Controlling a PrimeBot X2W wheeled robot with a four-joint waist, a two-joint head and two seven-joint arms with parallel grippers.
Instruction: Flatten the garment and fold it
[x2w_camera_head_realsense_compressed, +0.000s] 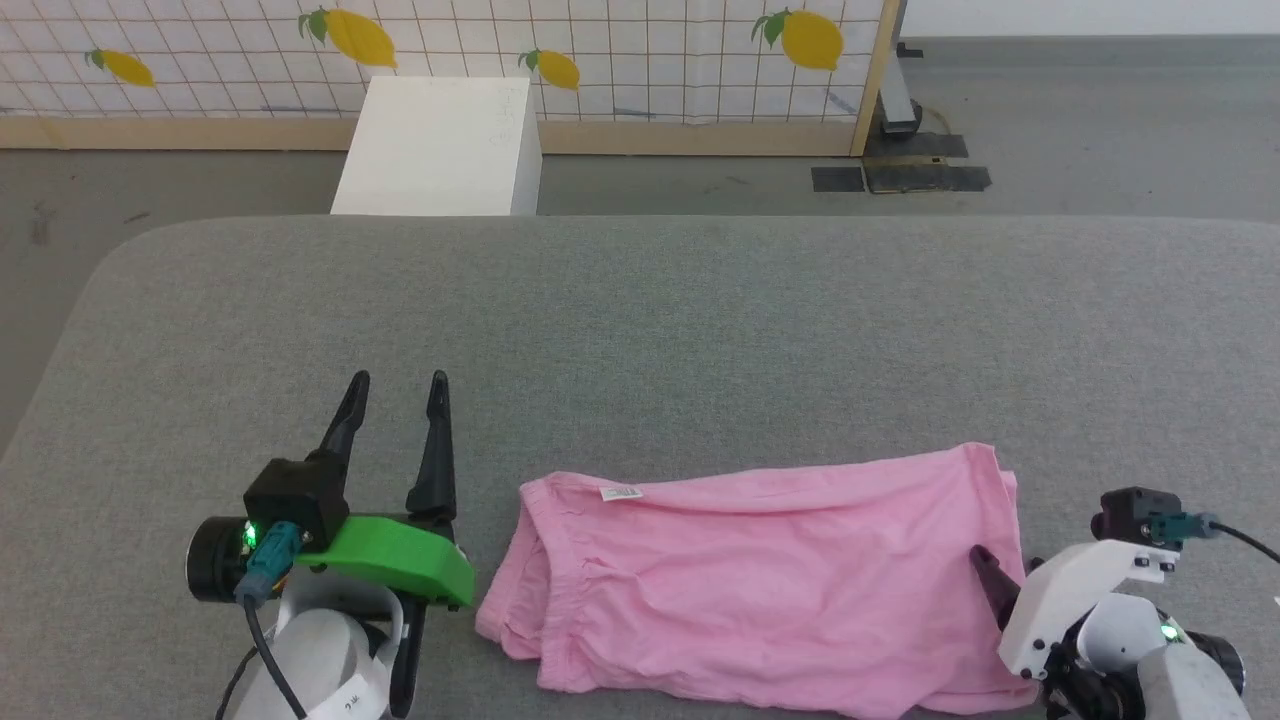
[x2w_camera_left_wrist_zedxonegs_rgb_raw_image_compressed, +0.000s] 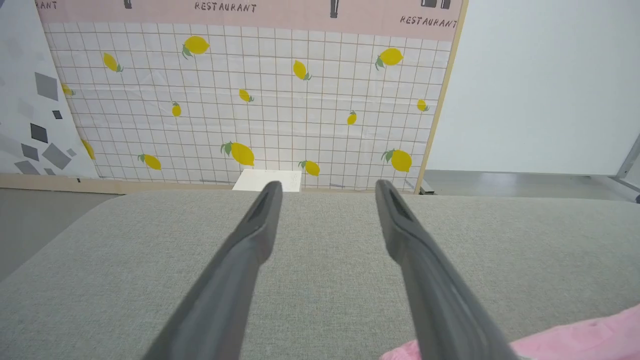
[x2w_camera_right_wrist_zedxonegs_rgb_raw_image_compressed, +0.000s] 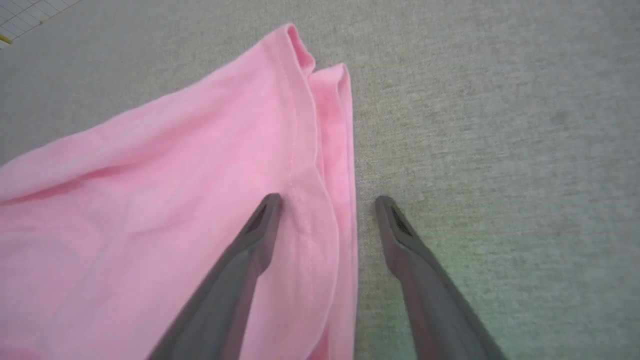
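Head view: the garment (x2w_camera_head_realsense_compressed: 760, 580) — light pink, thin, softly wrinkled, its hemmed layers doubled — lies on the near right part of the grey woven bench (x2w_camera_head_realsense_compressed: 640, 320), which has rounded corners. Behind it a white box (x2w_camera_head_realsense_compressed: 440, 145) stands before a lemon-printed grid panel (x2w_camera_head_realsense_compressed: 640, 60). The left gripper (x2w_camera_head_realsense_compressed: 398, 380), jaws open, is just beside the cloth; the right gripper (x2w_camera_right_wrist_zedxonegs_rgb_raw_image_compressed: 327, 200), jaws open, straddles its hemmed edge.

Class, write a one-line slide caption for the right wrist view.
Open right gripper at a pink garment's hemmed edge, one finger over the cloth, the other over the grey surface.
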